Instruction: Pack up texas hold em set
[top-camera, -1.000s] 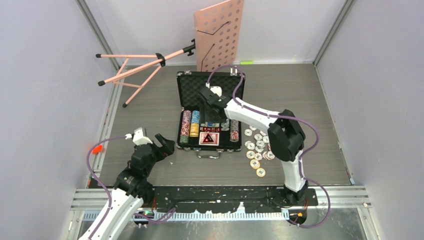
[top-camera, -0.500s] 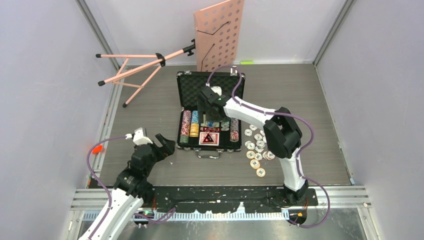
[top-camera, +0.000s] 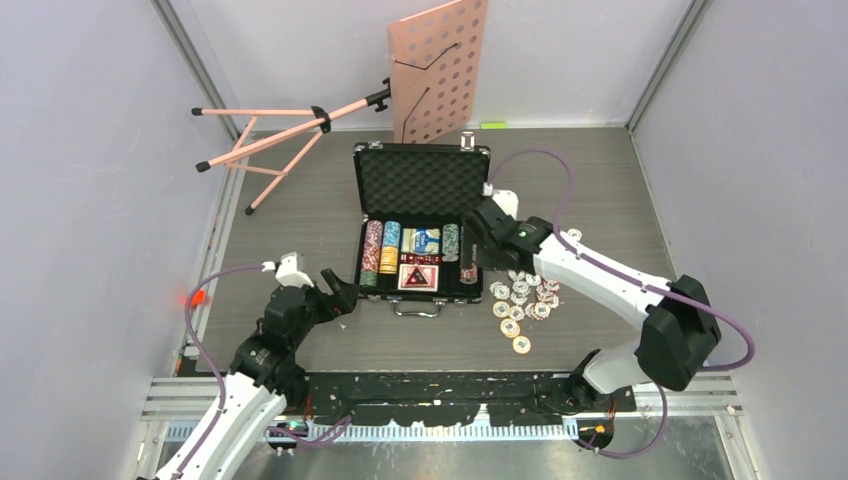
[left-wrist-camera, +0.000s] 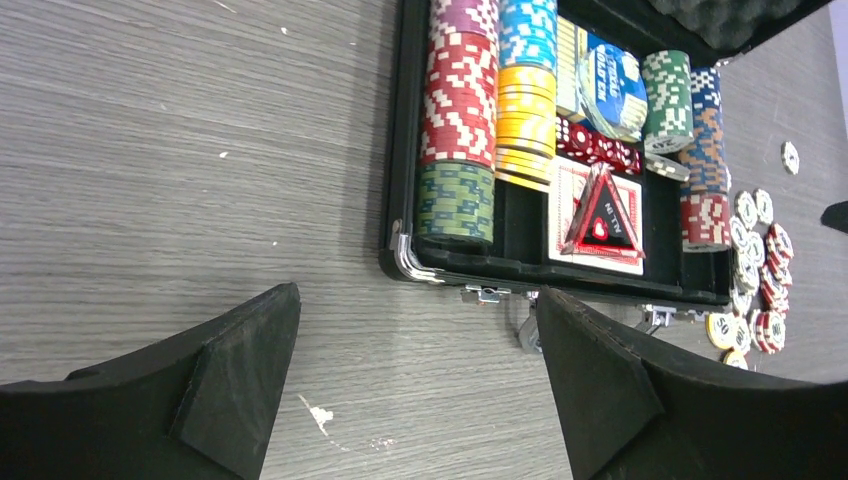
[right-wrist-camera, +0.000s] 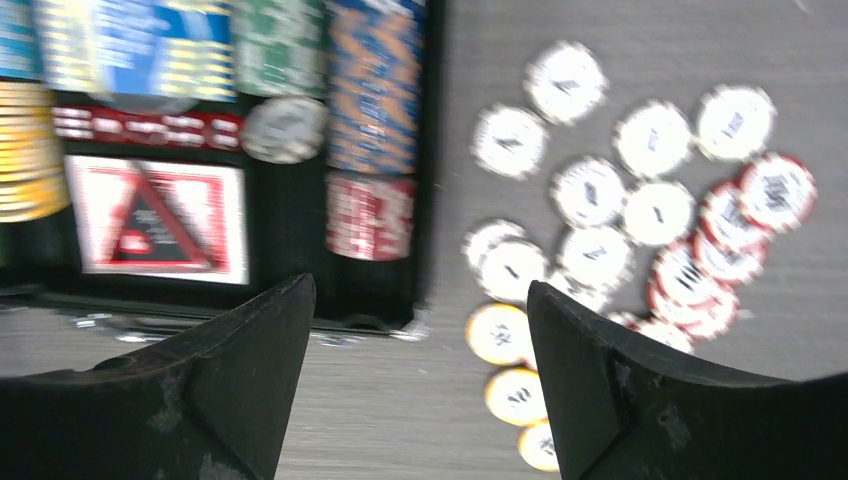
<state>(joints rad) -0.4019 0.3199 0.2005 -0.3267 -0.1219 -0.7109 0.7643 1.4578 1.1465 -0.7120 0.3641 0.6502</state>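
Case (top-camera: 440, 294) sits mid-table, open, lid (top-camera: 420, 180) folded back toward the far edge, handle (top-camera: 417, 309) facing the near edge. My read: it's parked that way so both arms can reach in from the front.

Right gripper (right-wrist-camera: 420, 290) hovers over the case's right-hand front corner and the loose chips (right-wrist-camera: 650, 215) lying on the table (top-camera: 300, 200) just beside that side. Jaws spread wide, nothing between them. Looks lined up for the next pickup from the pile.

Left gripper (left-wrist-camera: 418, 298) is low over the table off the case's left front corner, near but not touching. Also wide open and empty; I'd guess it's on standby, maybe to steady the case.

Materials:
- case: black shell, bright metal edge trim, egg-crate foam in the lid
- chip rows (left-wrist-camera: 460, 110): on edge in slots, striped rims, red/white, green, yellow, blue
- loose chips: flat discs, mostly white, some red- or orange-edged, a few overlapping
- card deck (left-wrist-camera: 598, 215): flat, red triangle print
- red dice (left-wrist-camera: 598, 148): in a row behind it
- table: grey wood-grain, matte
- finger pads (left-wrist-camera: 230, 390): black, wedge-shaped

Pink music stand (top-camera: 440, 65) lies at the far edge; not part of the job.
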